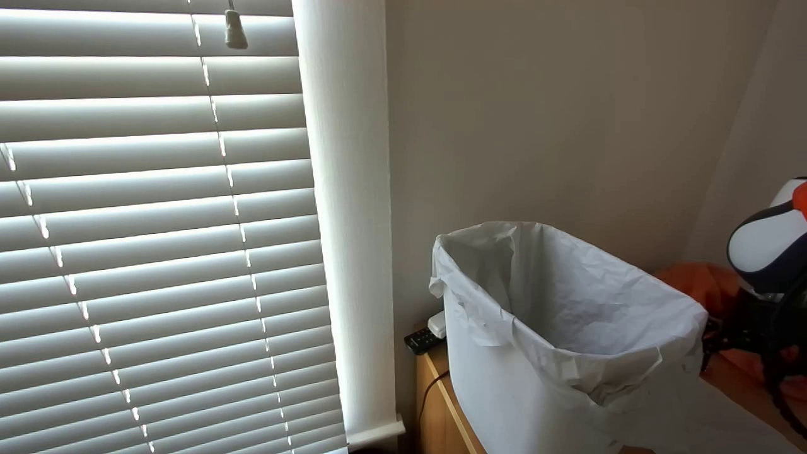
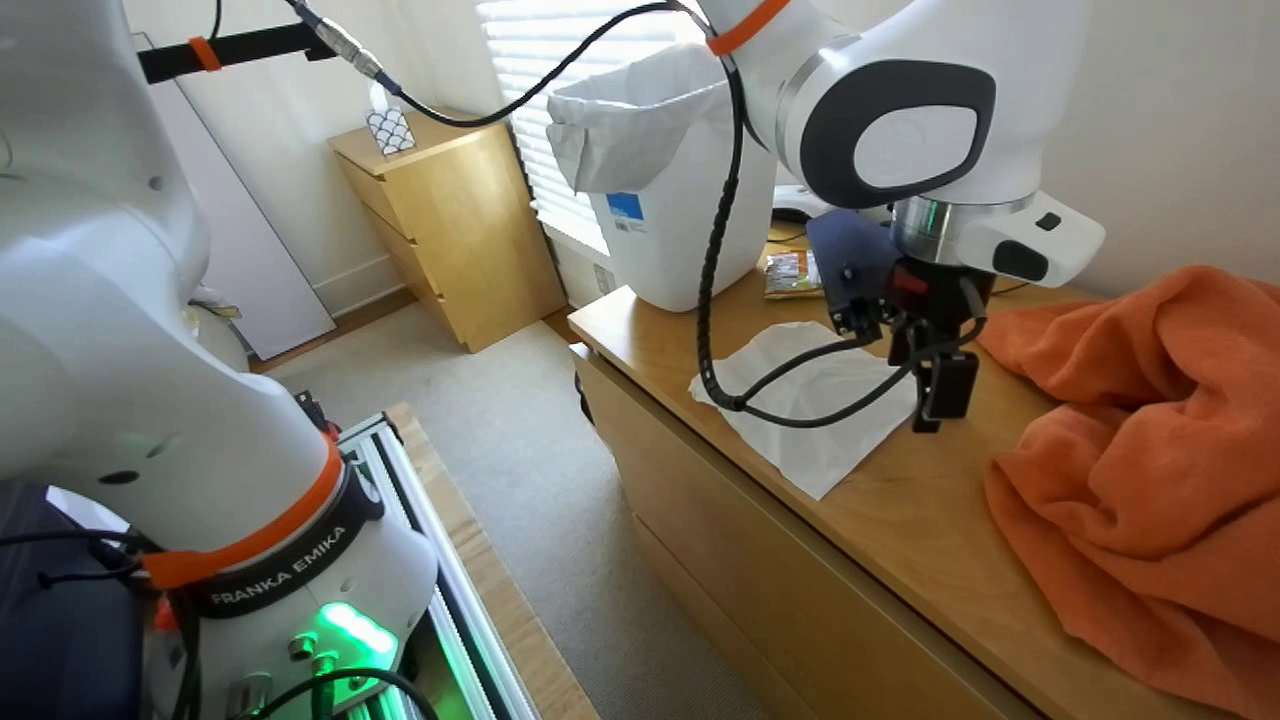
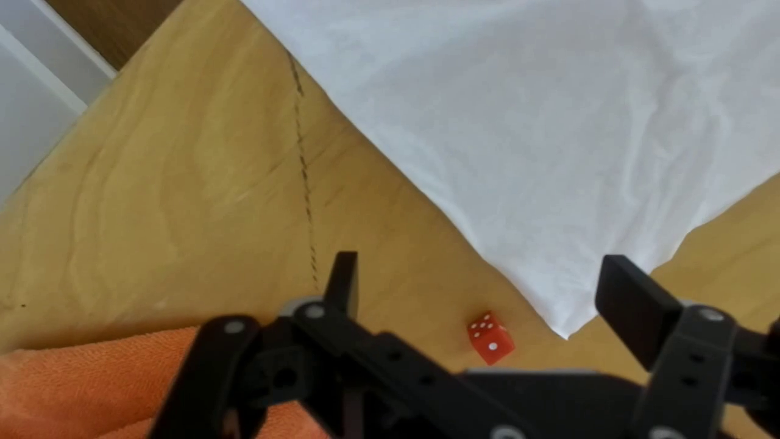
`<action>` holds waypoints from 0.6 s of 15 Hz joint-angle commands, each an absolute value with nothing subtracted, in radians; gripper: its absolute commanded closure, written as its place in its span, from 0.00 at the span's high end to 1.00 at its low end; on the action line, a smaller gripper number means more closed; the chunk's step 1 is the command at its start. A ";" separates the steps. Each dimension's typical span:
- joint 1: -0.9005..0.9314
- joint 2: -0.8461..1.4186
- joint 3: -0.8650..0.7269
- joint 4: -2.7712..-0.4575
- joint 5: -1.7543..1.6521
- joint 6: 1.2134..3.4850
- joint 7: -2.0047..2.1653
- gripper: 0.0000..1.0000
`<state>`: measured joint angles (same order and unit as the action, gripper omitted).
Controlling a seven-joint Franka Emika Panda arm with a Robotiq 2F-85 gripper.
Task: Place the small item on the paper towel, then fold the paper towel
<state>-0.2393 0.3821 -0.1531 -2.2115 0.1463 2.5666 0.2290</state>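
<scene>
A small red die with white dots (image 3: 491, 339) lies on the wooden dresser top, just beside a corner of the white paper towel (image 3: 536, 134) and apart from it. The towel lies spread flat with light creases; it also shows in an exterior view (image 2: 815, 440). My gripper (image 3: 478, 271) is open and empty above the dresser. The die shows between and below its fingers in the wrist view. In an exterior view the gripper (image 2: 940, 400) hangs pointing down beside the towel's corner. The die is not visible in either exterior view.
A crumpled orange cloth (image 2: 1150, 450) lies beside the gripper. A white lined bin (image 2: 690, 210) stands on the dresser at the towel's far side, with a small snack packet (image 2: 792, 273) near it. The dresser's front edge (image 2: 760, 490) runs close to the towel.
</scene>
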 commanded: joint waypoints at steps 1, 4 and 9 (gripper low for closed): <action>-0.223 0.383 -0.169 -2.210 0.157 2.564 0.222 1.00; -0.215 0.399 -0.181 -2.201 0.146 2.581 0.246 1.00; -0.226 0.425 -0.177 -2.175 0.173 2.605 0.231 1.00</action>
